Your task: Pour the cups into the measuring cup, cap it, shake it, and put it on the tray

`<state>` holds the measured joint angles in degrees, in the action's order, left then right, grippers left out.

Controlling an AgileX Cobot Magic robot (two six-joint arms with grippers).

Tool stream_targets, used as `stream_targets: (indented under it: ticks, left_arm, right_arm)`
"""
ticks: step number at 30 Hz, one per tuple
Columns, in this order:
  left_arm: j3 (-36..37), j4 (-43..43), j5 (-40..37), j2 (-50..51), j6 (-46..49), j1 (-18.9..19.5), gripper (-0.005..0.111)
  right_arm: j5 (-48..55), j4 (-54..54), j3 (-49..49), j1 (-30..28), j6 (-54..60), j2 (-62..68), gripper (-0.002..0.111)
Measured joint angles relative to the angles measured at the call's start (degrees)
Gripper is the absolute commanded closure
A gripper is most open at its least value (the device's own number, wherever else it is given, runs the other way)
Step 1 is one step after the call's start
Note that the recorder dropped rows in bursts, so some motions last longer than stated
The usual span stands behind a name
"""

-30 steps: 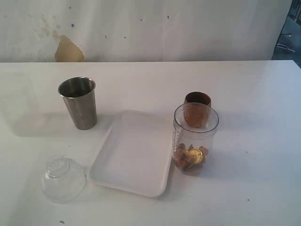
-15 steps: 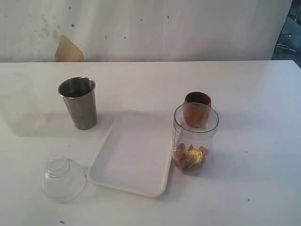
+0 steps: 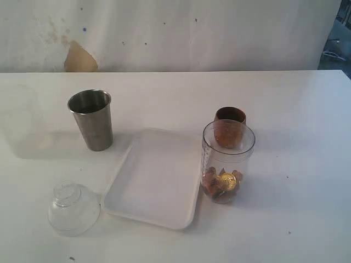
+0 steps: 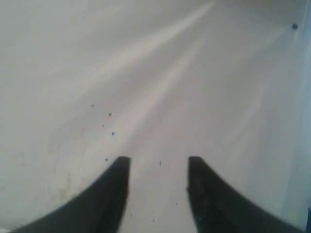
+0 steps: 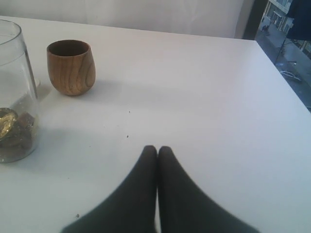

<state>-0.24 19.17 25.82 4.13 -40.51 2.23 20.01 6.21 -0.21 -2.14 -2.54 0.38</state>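
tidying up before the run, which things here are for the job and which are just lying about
Job: steel tumbler, wooden cup, measuring cup, domed lid, tray.
Lying about: only a brown wall stain.

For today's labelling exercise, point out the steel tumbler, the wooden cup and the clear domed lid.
steel tumbler (image 3: 94, 126), exterior view, on its side wall.
wooden cup (image 5: 71, 70), right wrist view, on its rounded side.
domed lid (image 3: 73, 209), exterior view, on its dome.
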Motion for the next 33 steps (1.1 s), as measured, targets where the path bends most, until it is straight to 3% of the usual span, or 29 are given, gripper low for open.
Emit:
stream_targets:
  ticks: [2,3,11,22,27,33]
  left_arm:
    - [-0.1,4.0,1.2,3.3,-1.2,0.0,0.005]
    - [-0.1,5.4,2.6,5.3,-1.8,0.0,0.001]
    - [-0.1,19.1,12.8,23.7,-5.6,0.0,0.002]
    - [-0.7,18.3,27.2,52.1,9.6,0.0,0.002]
    - [-6.0,19.5,31.9,65.4,12.9,-0.2,0.002]
    - [-14.5,19.8,32.7,79.8,15.9,-3.1,0.002]
  right_arm:
    - [0.0,0.0,0.0,0.0,0.0,0.0,0.108]
    - [0.0,0.0,0.0,0.0,0.0,0.0,0.108]
    - [0.0,0.0,0.0,0.0,0.0,0.0,0.108]
    - [0.0,0.0,0.0,0.0,0.0,0.0,0.108]
    - [0.0,0.0,0.0,0.0,0.0,0.0,0.108]
    - [0.0,0.0,0.0,0.0,0.0,0.0,0.108]
